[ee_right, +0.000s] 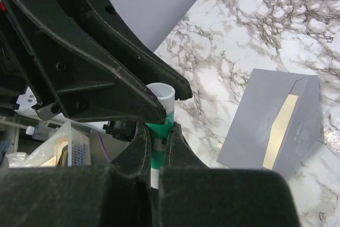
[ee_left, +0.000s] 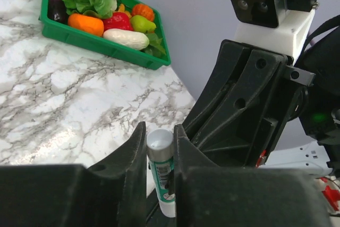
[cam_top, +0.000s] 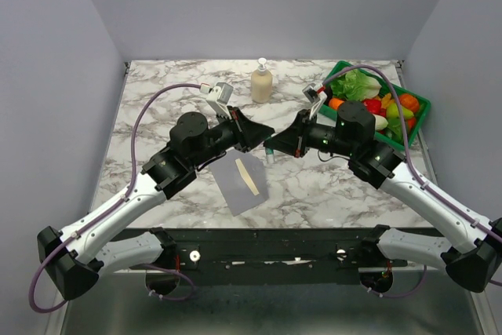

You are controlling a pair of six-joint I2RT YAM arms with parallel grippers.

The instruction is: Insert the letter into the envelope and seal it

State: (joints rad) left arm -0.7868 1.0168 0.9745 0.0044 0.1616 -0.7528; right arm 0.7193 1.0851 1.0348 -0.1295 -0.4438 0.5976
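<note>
My right jaws pinch the glue stick (ee_right: 160,111) by its green body and my left jaws sit narrow on its cap, probably to uncap it. The envelope (cam_top: 235,190) lies unsealed on the counter (cam_top: 329,186), the letter (cam_top: 248,175) tucked inside.

envelope: plain grey-lavender rectangular paper envelope (cam_top: 239,195), flat on the marble table (cam_top: 337,186), skewed, near the front edge | letter: cream-beige paper sheet (cam_top: 247,176), tucked inside the envelope, only a narrow slanted strip showing beside the flap

Twin arms (cam_top: 423,194) — white lower shells (cam_top: 118,211), black joints (cam_top: 192,132), purple cables (cam_top: 140,129), white-mounted wrist camera (ee_left: 263,3) — small green light (ee_left: 319,116)
</note>
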